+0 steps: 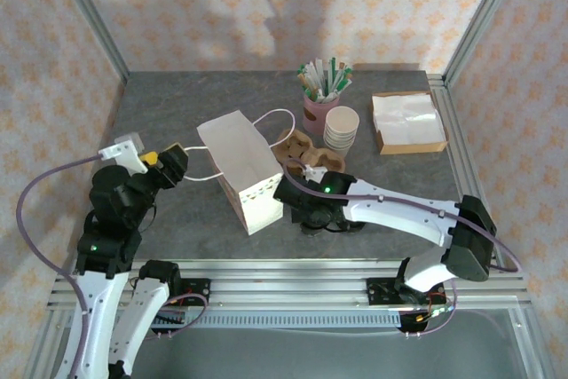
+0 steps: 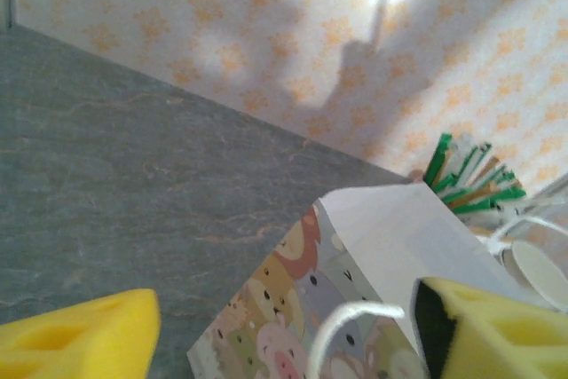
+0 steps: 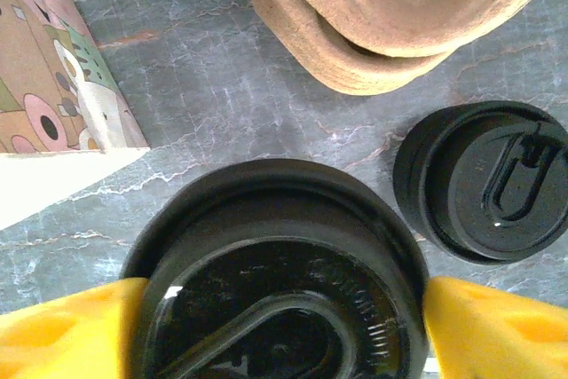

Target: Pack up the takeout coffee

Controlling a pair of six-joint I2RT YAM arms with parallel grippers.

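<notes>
From above, my own wrist covered whatever stood under my right gripper [image 1: 312, 215] near the table's [image 1: 177, 113] front edge. In my right wrist view the takeout coffee [image 3: 275, 281] ran off the bottom edge along with my fingertips [image 3: 62, 330]. I could not tell whether they pressed on its lid. The cardboard carriers [image 3: 355, 33] were cut off at the top. In my left wrist view the cream cups [image 2: 537, 272] were a blur at the right edge, and the paper bag [image 2: 382, 246] half hid the stirrers [image 2: 466, 175].

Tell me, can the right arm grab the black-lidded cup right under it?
Probably yes. The right gripper's yellow fingers sit on either side of the black-lidded cup with nothing between, and the other black lid stands apart to the side.
</notes>
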